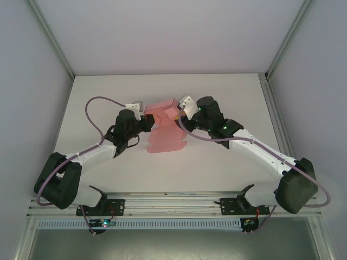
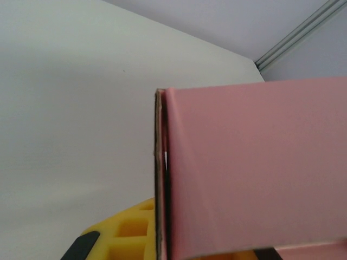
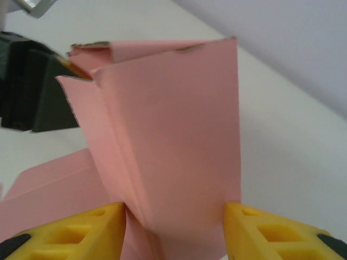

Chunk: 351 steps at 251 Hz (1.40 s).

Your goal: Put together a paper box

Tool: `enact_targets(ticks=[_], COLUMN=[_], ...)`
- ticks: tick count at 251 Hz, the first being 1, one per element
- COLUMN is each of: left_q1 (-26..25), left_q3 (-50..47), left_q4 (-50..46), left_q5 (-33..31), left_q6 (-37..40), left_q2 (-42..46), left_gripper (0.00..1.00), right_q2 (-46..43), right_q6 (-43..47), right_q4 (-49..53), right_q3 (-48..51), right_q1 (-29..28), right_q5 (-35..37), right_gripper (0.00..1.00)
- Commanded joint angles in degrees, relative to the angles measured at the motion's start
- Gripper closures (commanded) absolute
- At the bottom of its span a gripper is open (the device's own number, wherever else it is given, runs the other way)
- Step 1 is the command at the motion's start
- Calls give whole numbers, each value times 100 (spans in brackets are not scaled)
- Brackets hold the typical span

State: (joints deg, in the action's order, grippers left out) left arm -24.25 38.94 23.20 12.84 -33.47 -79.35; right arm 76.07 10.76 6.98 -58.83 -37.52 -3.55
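The pink paper box (image 1: 165, 130) is held up over the middle of the table between both arms, partly folded, with its lower panels hanging toward the table. My left gripper (image 1: 147, 118) is shut on the card's left edge; in the left wrist view the paper box (image 2: 255, 168) stands edge-on, pinched above a yellow finger (image 2: 127, 233). My right gripper (image 3: 176, 230) is closing on a folded section of the paper box (image 3: 173, 135), with a yellow fingertip (image 3: 81, 233) on each side. The left gripper's black body (image 3: 30, 86) shows at that fold's upper left corner.
The white table (image 1: 227, 92) stretches round the box on all sides. Grey enclosure walls and metal frame posts (image 1: 282, 49) stand at the back and sides. A purple cable (image 1: 95, 122) loops off the left arm.
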Motion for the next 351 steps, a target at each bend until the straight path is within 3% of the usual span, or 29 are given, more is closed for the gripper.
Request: enact_targets(ticks=[1, 38, 69, 91, 120, 155, 176, 213, 292, 330, 343, 351], left_q1=[-138, -412, -595, -706, -931, -1261, -1264, -1262, -1273, -1268, -1269, -1274], left_q3=[284, 520, 653, 718, 944, 1496, 1503, 1521, 1728, 1770, 1790, 1801], left_q4=[-10, -461, -834, -1092, -1529, -2796, -2883, -3003, -3455, -3494, -3445, -3410], left_q5=[160, -222, -680, -933, -1291, -2334, -2384, -2425, -2561, -2557, -2515, -2489], left_q6=[-77, -205, -444, -863, -1364, -1773, -2056, -2407, -2460, -2475, -2446, -2421], left_q2=[174, 190, 269, 330, 360, 342, 333, 336, 291, 158, 110, 88], left_gripper=[100, 100, 100, 100, 100, 100, 100, 100, 100, 100, 100, 100], right_q2=[207, 547, 942, 1199, 1531, 1786, 1899, 2341, 2694, 2295, 2121, 1981], right_q6=[383, 336, 409, 452, 612, 959, 936, 1667, 2246, 727, 470, 506], right_q4=[-968, -1967, -2268, -2263, -2407, -3051, -3156, -3618, -4216, -2422, -2114, -2052], right_q3=[156, 240, 118, -35, -176, -152, -234, -477, -593, -769, -712, -602], right_q1=[-291, -544, -558, -502, -518, -478, -471, -467, -256, -162, -127, -124], right_q5=[1552, 3238, 4035, 4574, 5485, 6274, 6517, 7104, 7407, 6161, 5483, 4882], right_gripper=[56, 76, 94, 100, 100, 100, 100, 100, 100, 98, 91, 81])
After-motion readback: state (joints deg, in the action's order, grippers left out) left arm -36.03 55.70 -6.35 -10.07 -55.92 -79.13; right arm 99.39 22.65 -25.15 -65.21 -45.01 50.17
